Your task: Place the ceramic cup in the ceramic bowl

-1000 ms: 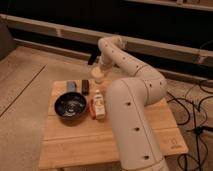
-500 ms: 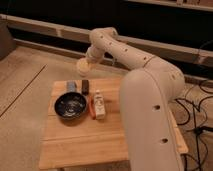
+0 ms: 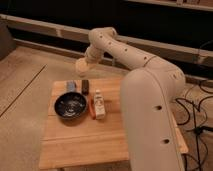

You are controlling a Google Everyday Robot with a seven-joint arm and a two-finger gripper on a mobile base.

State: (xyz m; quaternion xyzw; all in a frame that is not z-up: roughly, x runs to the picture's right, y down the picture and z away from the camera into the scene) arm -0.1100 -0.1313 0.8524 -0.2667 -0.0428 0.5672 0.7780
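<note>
The ceramic cup (image 3: 80,67), small, round and cream, hangs in the air at the end of my arm, above the table's far left edge. My gripper (image 3: 85,62) is shut on it from above right. The ceramic bowl (image 3: 71,106), wide, glossy and black with light streaks inside, sits on the left part of the wooden table (image 3: 80,142). The cup is behind and above the bowl, slightly to its right, and apart from it.
A white bottle (image 3: 99,104) with an orange-red side lies just right of the bowl. A small grey-blue block (image 3: 71,86) and a dark block (image 3: 85,86) lie behind the bowl. My large white arm (image 3: 150,100) covers the table's right side. Cables lie on the floor at right.
My gripper has carried the cup leftward, from above the bottle's far end to behind the bowl. The wrist has swung left with it.
</note>
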